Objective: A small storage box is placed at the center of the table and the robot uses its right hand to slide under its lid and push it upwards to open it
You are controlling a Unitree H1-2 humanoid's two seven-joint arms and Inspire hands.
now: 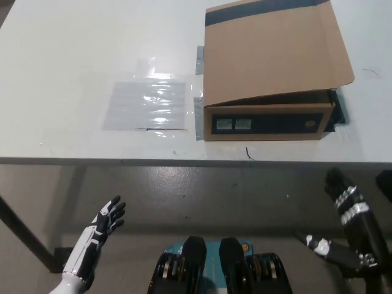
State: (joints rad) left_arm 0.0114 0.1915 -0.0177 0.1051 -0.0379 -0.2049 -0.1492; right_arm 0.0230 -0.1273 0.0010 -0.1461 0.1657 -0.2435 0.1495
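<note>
Cardboard makes up the storage box (269, 119), brown with a dark front panel that carries two small pale labels and a round mark. In the head view, the only view, it sits on the white desk (73, 55), right of the picture's middle and close to the near edge. Its lid (272, 52) is a broad brown flap with a dark band along the far edge; the lid slopes down toward the front and stands slightly raised over the front wall, leaving a thin dark gap. What lies inside the box cannot be seen through that gap. Grey tape patches show at the box's left side, touching it.

Just left of the box a clear plastic sheet (147, 104) lies flat on the desk, glinting under the light.

Below the desk edge, over the grey floor, the white left robot hand (107, 219) rests at the lower left with its fingers spread apart and nothing in it. The black right robot hand (343, 190) is at the lower right, well apart from the box and below the desk's edge, holding nothing; how far its fingers are spread I cannot tell, since they blur against the dark arm.
</note>
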